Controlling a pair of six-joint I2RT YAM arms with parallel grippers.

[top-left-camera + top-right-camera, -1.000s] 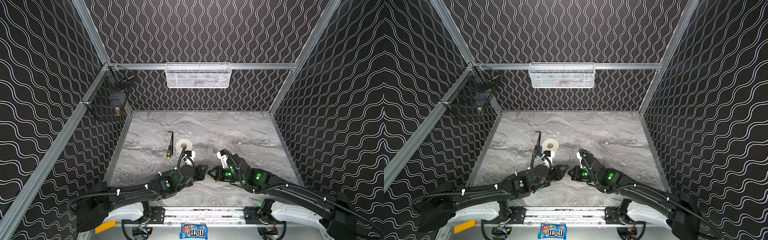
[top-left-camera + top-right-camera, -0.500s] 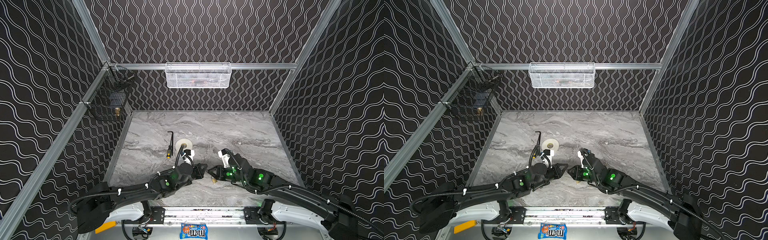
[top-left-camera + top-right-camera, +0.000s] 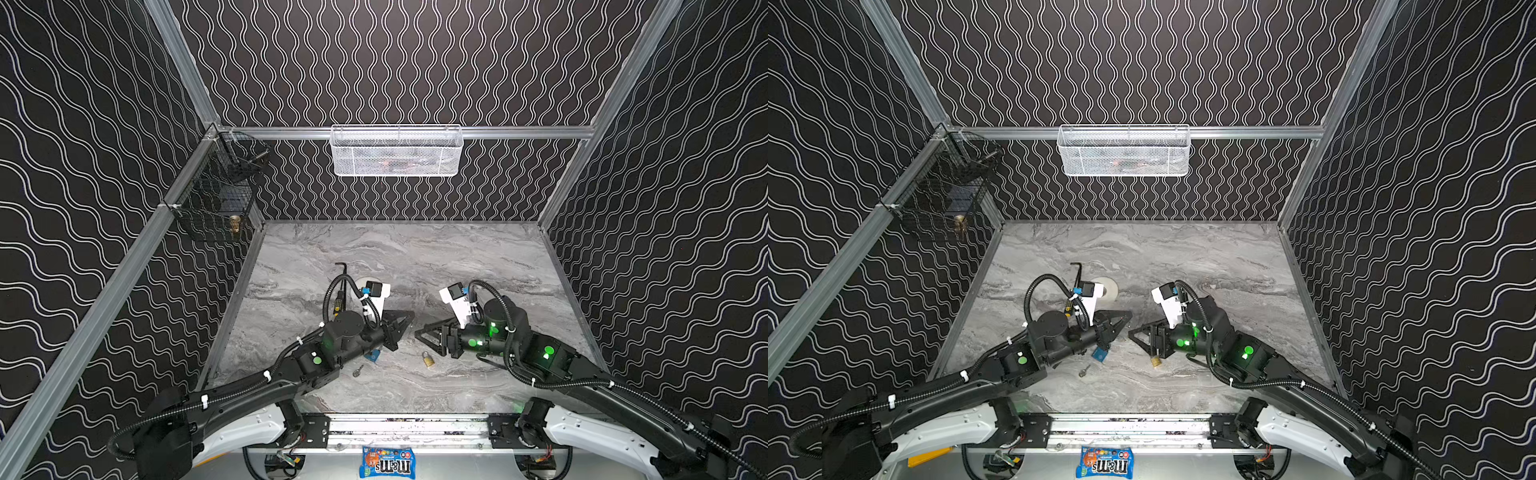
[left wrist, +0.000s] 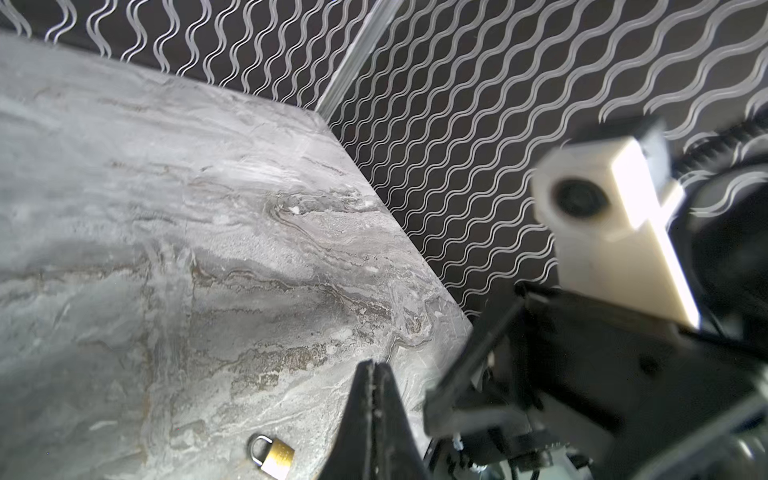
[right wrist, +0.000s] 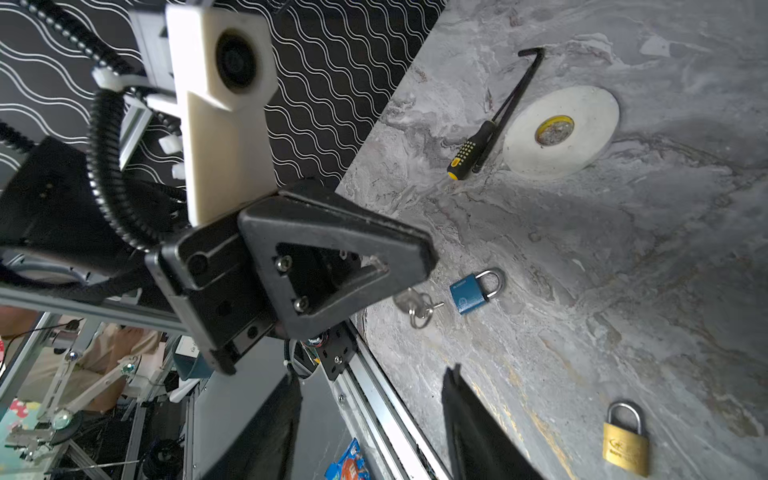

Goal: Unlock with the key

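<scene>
The key (image 5: pixel 417 305) lies flat on the worktop (image 3: pixel 415 257) near its front edge. It shares a small ring (image 5: pixel 420 319) with what appears to be a second key, and it sits just beside the body of the blue padlock (image 5: pixel 473 291). The brass padlock (image 5: pixel 626 440) lies apart from both, further along the front edge; which lock the key fits cannot be told. The key is judged light, thin, stiff and smooth. Lying flat, it offers little edge to pinch and is likely to skate on the polished surface. It should be taken by the head, across its flat faces, which leaves the blade free for insertion. The ring and its other load can be expected to dangle and swing. Either padlock is judged compact, rigid and heavy for its size. A lock should be held by the body with the keyway exposed and the shackle clear. The left tool (image 4: pixel 372 370) has its jaws pressed together with nothing between them. The right tool (image 5: pixel 370 378) faces it with its jaws standing apart and empty; neither touches key or lock. A screwdriver (image 5: pixel 469 153), a hex key (image 5: pixel 515 95) and a white disc (image 5: pixel 582 137) lie well behind.
</scene>
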